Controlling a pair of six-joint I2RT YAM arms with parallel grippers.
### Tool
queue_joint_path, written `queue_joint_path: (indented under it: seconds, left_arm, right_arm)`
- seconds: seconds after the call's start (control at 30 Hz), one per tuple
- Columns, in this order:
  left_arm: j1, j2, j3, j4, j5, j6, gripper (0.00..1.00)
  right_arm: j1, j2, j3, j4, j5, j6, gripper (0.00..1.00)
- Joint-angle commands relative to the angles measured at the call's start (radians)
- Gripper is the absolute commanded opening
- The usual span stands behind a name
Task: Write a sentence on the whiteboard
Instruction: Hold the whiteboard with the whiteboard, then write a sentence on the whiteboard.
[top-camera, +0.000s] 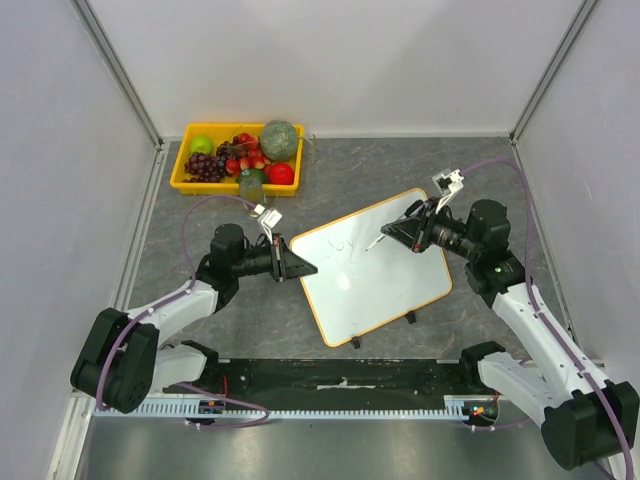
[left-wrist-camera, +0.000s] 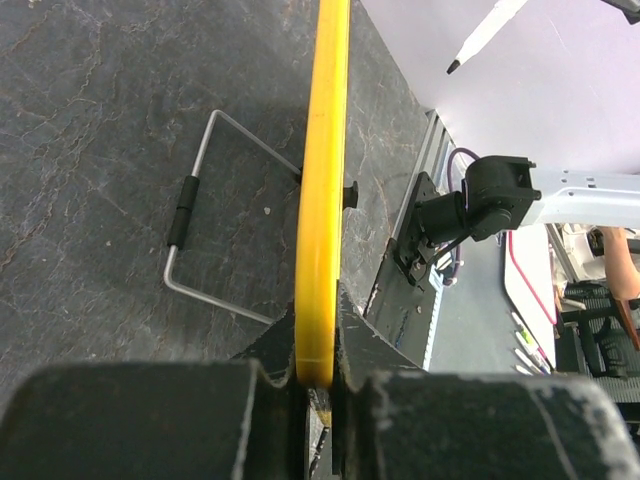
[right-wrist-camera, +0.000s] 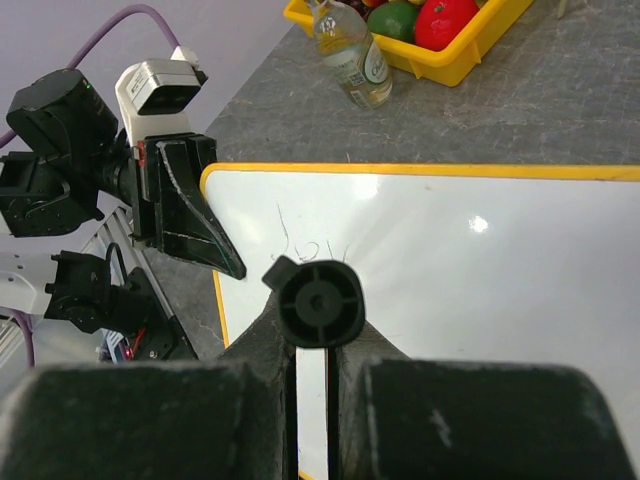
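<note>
**Yellow-framed board pinched at one edge, marker poised over its far end**

Grey stone-look tabletop (top-camera: 480, 190) carries the whiteboard (top-camera: 385, 280), which lies turned like a diamond in the middle, one corner toward the arm bases. Bare surface runs along its right and far edges up to the pale walls (top-camera: 400, 60). On the far left sits a fruit tray (top-camera: 180, 180), well apart from the board, with a small bottle (top-camera: 250, 184) just in front of it. Two black clips (top-camera: 410, 317) stick out from the board's near-right edge.

The left claw (left-wrist-camera: 318, 340) is closed on the board's left frame, the yellow rim sandwiched between its two fingers. The right claw (right-wrist-camera: 320, 340) is clamped on a marker (top-camera: 373, 241), which points down and left over the board's far half.

From above, the writing is barely a smudge. The right wrist view looks straight down the marker's butt end and shows the writing (right-wrist-camera: 310, 245) as a few thin dark strokes just beyond it, too faint to read, near the corner held by the left arm. Only the left wrist view shows the board edge-on, with a bent wire stand (left-wrist-camera: 200, 230) folded out beneath it on the tabletop. It also catches the marker tip off to the side of the rim. That tip is clear of the white surface.
</note>
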Motion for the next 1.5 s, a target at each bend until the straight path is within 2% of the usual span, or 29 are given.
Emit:
queue_joint_path:
  seconds: [0.0,0.23,0.77,0.97,1.23,1.47]
  left_arm:
    - [-0.007,0.024,-0.030,-0.085,0.028,0.207,0.02]
    - [-0.008,0.036,-0.059,-0.066,0.045,0.215,0.02]
    - [-0.007,0.019,-0.079,-0.045,0.050,0.216,0.02]
    - [-0.005,-0.002,-0.093,-0.039,0.044,0.212,0.02]
    - [-0.005,-0.002,-0.098,-0.033,0.041,0.206,0.02]
    - [-0.005,-0.002,-0.108,-0.003,0.056,0.193,0.02]
  right_arm:
    - [-0.007,-0.033,-0.003,0.012,-0.023,-0.028,0.00]
    - [-0.005,-0.036,-0.002,-0.010,-0.020,-0.079,0.00]
    - [0.015,-0.068,-0.029,-0.019,0.134,-0.145,0.00]
    - [0.076,-0.070,-0.045,-0.005,0.224,-0.166,0.00]
    - [0.234,-0.036,-0.042,0.036,0.397,-0.211,0.00]
    - [0.243,-0.010,-0.032,0.119,0.448,-0.196,0.00]
